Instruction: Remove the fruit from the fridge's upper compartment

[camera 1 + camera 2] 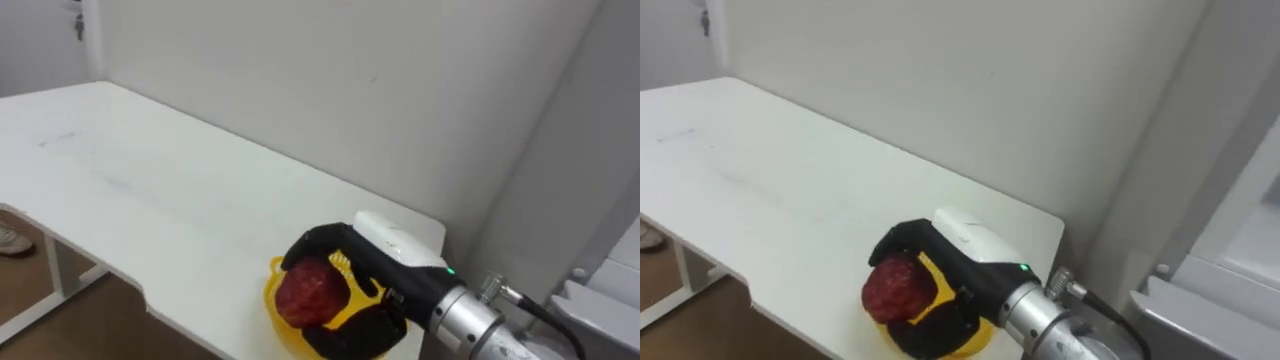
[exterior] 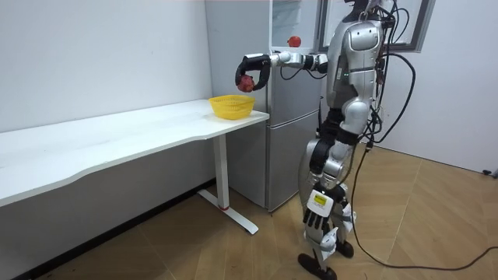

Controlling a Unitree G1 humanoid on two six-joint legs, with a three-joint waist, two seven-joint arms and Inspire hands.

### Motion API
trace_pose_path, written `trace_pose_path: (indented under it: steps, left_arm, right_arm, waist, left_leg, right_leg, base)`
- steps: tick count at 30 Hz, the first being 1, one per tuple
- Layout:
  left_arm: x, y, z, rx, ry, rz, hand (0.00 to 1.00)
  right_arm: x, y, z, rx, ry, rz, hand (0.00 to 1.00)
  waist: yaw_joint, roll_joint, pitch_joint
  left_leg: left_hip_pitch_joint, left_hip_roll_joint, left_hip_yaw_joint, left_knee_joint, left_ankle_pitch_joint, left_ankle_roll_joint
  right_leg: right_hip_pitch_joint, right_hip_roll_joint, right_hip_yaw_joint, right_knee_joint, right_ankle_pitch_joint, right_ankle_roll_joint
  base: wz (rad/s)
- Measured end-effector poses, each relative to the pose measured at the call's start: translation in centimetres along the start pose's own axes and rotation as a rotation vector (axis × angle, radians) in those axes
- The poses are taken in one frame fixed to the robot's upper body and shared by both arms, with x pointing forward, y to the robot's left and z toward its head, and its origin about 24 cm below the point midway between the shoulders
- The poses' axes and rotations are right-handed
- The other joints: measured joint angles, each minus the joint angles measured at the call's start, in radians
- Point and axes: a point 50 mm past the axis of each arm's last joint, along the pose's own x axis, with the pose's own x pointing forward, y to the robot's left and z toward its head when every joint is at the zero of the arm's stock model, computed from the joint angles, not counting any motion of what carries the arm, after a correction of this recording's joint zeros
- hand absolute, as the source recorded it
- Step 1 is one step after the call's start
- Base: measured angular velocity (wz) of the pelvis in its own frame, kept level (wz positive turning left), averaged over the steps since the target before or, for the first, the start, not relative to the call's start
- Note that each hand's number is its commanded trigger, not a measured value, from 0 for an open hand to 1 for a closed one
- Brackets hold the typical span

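Red fruit [image 1: 305, 292] is in your right hand [image 1: 360, 250], fingers and thumb curled round it, held just over the yellow basket [image 1: 272, 300] at the table's right end. Left hand [image 2: 317, 208] hangs idle by the leg in the room view.

Step in hand, as I read it, is the drop-off. Bring the hand straight down till the fruit is inside the rim, centred, not over the near edge. The basket looks light, so a knock from the fingers could slide or tip it. Let go only once the fruit is low, else it may bounce out & roll off the table. Then lift straight up.

Surface: white table [image 1: 150, 180], smooth & flat, w/ the basket close to its right end. Room: plain pale wall [image 1: 350, 80] at the far side, grey fridge [image 2: 292, 117] just right of the table, wood floor [image 2: 233, 249]. You stand upright by the fridge, right arm reached out over the table end.
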Motion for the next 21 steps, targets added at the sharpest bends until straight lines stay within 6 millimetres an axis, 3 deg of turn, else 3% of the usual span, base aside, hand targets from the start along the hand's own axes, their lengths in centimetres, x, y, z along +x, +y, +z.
trace_pose_path:
  steps: [5,14,21]
  left_arm:
    - [-0.1,0.7,-0.2,-0.010,0.021,0.017,0.00]
    - [-0.2,1.7,-0.4,-0.009,0.047,0.048,0.00]
    - [-0.3,2.0,-0.5,-0.014,0.051,0.066,0.00]
  right_arm:
    - [0.5,-0.7,-2.0,0.077,0.074,-0.010,1.00]
    - [0.3,-1.3,-3.7,0.076,0.145,-0.088,1.00]
    - [-0.4,-2.0,-5.3,0.037,0.219,-0.119,1.00]
  waist:
    - [0.009,-0.021,-0.0023]
    - [0.004,-0.056,0.0049]
    - [-0.001,-0.056,0.0056]
  left_leg:
    - [-0.022,-0.004,-0.007,0.012,0.000,0.001]
    - [-0.054,-0.009,-0.011,0.040,-0.001,0.001]
    - [-0.086,-0.019,-0.029,0.070,-0.001,0.001]
  right_leg:
    - [-0.007,-0.005,-0.031,0.000,0.000,0.001]
    - [-0.014,-0.006,-0.038,0.001,-0.002,0.003]
    - [-0.028,-0.011,-0.050,0.002,-0.002,0.004]
  base:
    - [0.12]
    - [0.08]
    - [0.08]
